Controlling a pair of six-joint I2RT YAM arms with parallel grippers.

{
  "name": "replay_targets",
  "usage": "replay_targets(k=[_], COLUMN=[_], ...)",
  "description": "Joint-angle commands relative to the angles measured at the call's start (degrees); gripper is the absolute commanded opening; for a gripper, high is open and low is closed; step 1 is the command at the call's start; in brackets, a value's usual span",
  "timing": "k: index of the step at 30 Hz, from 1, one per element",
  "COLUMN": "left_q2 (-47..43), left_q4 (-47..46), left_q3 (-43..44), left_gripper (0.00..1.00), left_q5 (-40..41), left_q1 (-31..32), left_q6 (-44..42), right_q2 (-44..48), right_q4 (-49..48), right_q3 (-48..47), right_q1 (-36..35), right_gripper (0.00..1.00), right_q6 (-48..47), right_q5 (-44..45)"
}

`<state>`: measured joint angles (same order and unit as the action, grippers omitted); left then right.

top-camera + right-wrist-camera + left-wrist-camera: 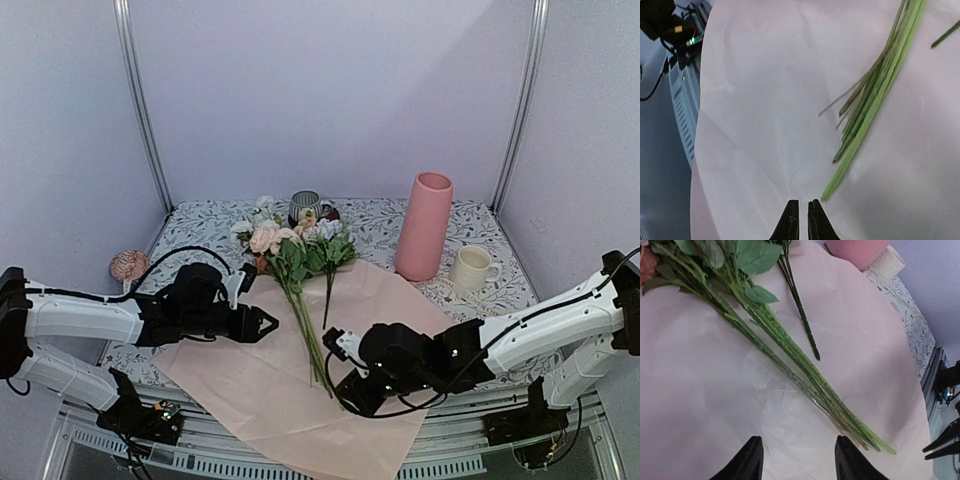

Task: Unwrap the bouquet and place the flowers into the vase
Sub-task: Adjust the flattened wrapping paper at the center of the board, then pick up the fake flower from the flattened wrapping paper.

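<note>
Lying flowers [297,262], blooms far, stems near.

Flowers [298,275] on paper [250,385], left of vase [424,225]

My overhead camera sits high behind the arm bases [140,415], facing away from them, far enough off to take in the whole pink paper sheet [260,380] and the table [200,225] around it. My left wrist camera hangs close over the sheet's left half, looking across the green stems [810,372] toward the vase [855,247]. My right wrist camera looks down, closer still, at the sheet's near part. All three views share the stem ends lying on the sheet.
</note>
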<state>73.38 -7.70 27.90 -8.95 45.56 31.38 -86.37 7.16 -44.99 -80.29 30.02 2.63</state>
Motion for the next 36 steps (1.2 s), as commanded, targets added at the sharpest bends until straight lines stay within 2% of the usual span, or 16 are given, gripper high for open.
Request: replay_targets(k=[1,5,6,10,19,29,32,36], left_q2=[-4.8,-7.6,-8.2,-10.1,-13.3,-15.3,-15.3,-14.9], left_q4=[-0.7,-0.6,-0.5,-1.2,-7.3,-7.2,-7.3,-7.0], left_q3=[-2.1,-3.0,-3.3,-4.9,-8.0,-9.4,-9.6,-9.6], left_gripper=[0.63,0.96,0.98,0.98,0.96,0.94,0.94,0.94], left_q5=[4.8,8.3,9.1,11.0,6.8,7.4,7.4,7.3], left_q1=[-0.9,-1.4,-1.6,-2.0,-2.3,-2.3,-2.3,-2.2], left_q6=[-0.1,2.7,4.0,7.5,6.2,5.5,5.2,4.8], right_q2=[-4.6,-8.8,-9.9,-14.7,-24.2,-26.1,-25.9,-26.3], right_q4=[0.7,-2.1,-2.8,-3.9,-2.2,1.5,2.1,2.7], right_q3=[-5.6,-9.6,-10.5,-14.0,-22.5,-25.2,-26.0,-26.8], right_q1=[4.0,7.1,7.8,10.0,11.4,12.1,12.2,12.4], right_gripper=[0.11,0.12,0.12,0.14,0.16,0.18,0.25,0.25], right_q6=[-2.6,-1.6,-1.4,-0.1,1.3,2.4,2.4,2.2], right_q5=[7.8,8.4,8.3,6.8,5.8,8.6,9.4,9.8])
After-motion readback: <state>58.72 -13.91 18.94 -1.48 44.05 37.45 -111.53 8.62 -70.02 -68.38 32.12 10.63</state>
